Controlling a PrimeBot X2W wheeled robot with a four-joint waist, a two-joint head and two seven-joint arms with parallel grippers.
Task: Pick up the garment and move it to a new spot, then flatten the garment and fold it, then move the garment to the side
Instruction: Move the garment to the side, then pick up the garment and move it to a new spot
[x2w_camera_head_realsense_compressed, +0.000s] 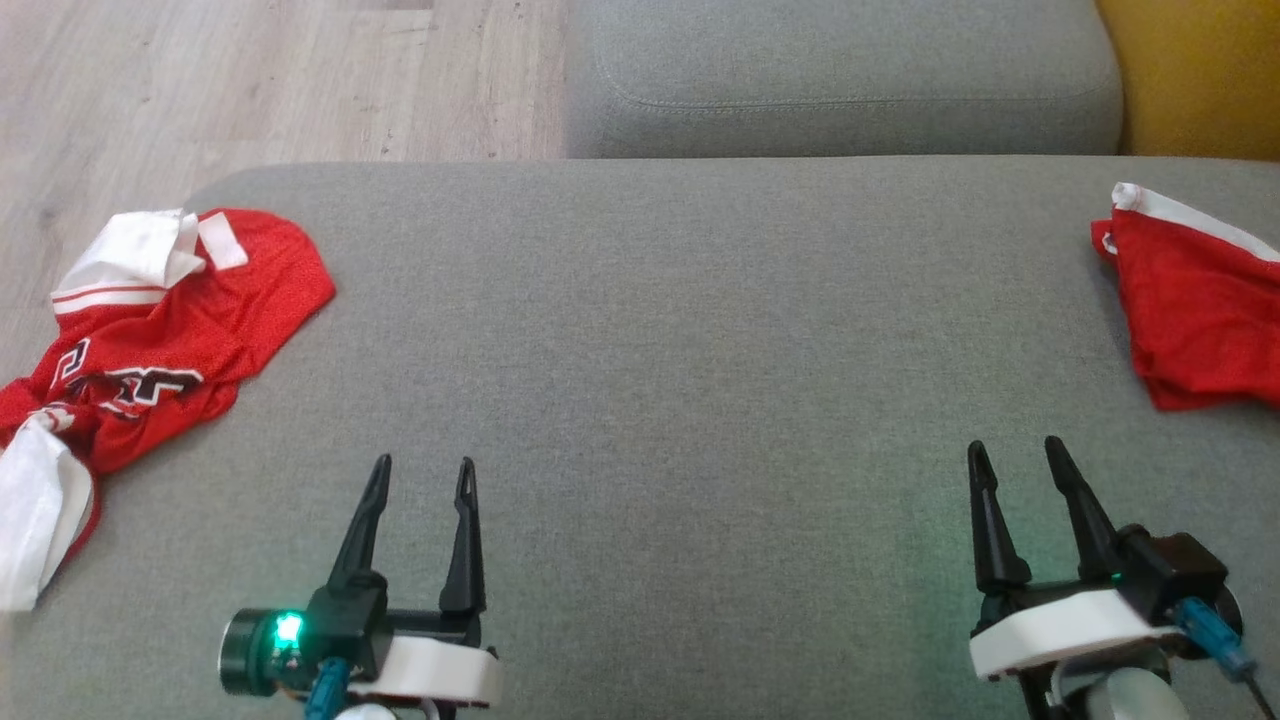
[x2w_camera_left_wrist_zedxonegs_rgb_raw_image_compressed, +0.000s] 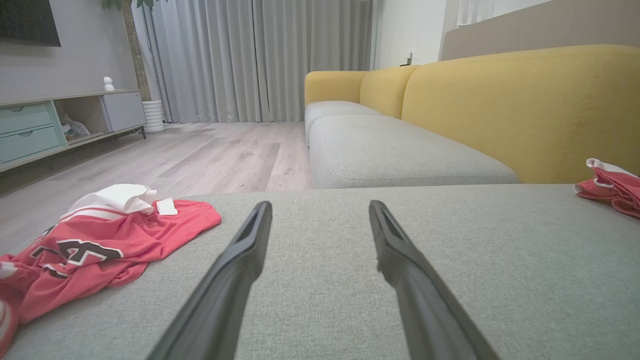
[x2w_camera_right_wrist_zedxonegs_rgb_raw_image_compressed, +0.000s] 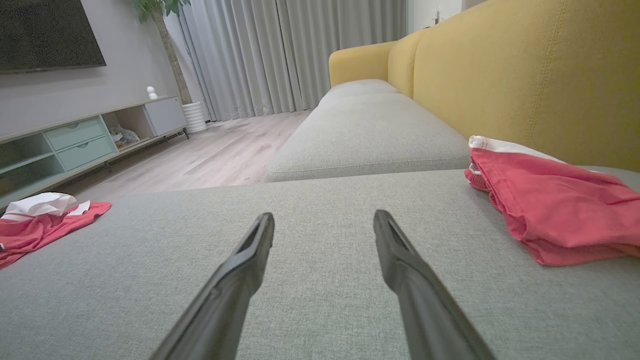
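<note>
Red jersey (x2w_camera_head_realsense_compressed: 200, 320) runs off head view's left edge; lettering crumpled, unreadable. Folded red garment (x2w_camera_head_realsense_compressed: 1200, 310) cut by right edge.

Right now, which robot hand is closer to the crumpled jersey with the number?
Left. The left hand is a little right of the jersey; the right hand is far across the cushion, near the folded red garment.

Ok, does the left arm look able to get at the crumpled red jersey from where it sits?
Probably yes. The left gripper is open, and only bare grey cushion lies between its fingers and the red jersey off to its left; nothing blocks the way.
</note>
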